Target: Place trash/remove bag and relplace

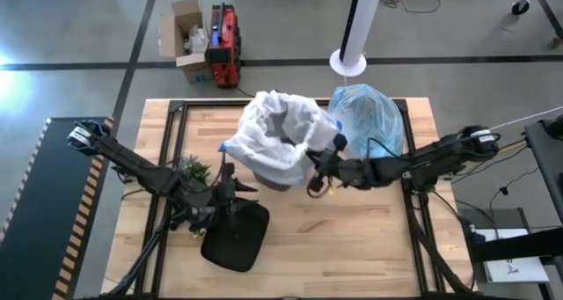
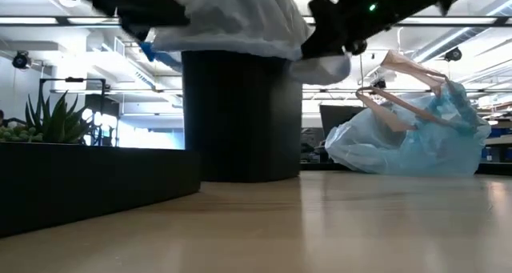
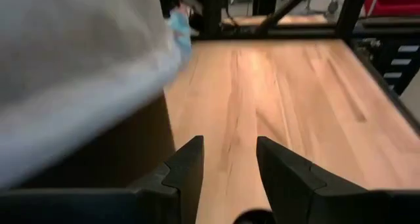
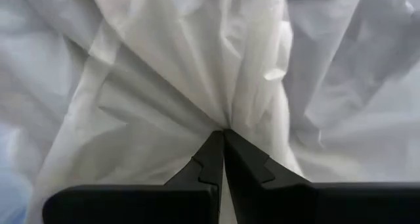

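We log the light wooden worktop [image 1: 352, 247] first. At its middle, nearer the far edge, stands the dark boxy bin [image 2: 240, 117], now draped with a white translucent plastic bag [image 1: 277, 133] whose mouth gapes upward. The crinkly light-blue bin liner [image 1: 369, 115], bulging and apparently tied off, sits just beside the bin toward the far right corner.

The right gripper [image 4: 223, 155] has its jaws pinched together on a gathered fold of the white bag at the bin's right rim. The left gripper [image 3: 226, 168] is up near rim height at the bin's near-left side, jaws apart and empty, the bin wall just beside its left finger.

We judge the coming move turns on this: the loose hem hangs above and beside the left jaws, and the left arm is nearer to it.
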